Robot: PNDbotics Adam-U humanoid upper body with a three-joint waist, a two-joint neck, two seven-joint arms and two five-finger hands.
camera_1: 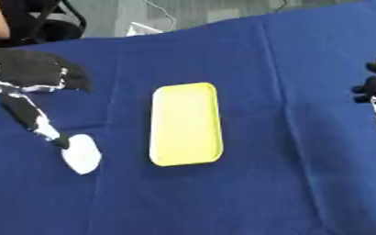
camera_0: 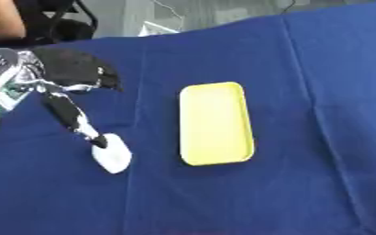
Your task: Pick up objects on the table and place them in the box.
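A shallow yellow box (camera_0: 215,124) lies in the middle of the blue cloth. To its left lies a small white rounded object (camera_0: 113,157). My left hand (camera_0: 72,69) comes in from the upper left. One long straight finger (camera_0: 69,114) reaches down, and its tip hovers above the white object; nothing is gripped. My right hand (camera_1: 375,87) shows only at the right edge, well away from the box, fingers apart and holding nothing.
The blue cloth (camera_0: 303,183) covers the whole table, with creases running down it on either side of the box. A person's arm and dark chair frames show past the far left edge. A pale floor lies beyond the table's back edge.
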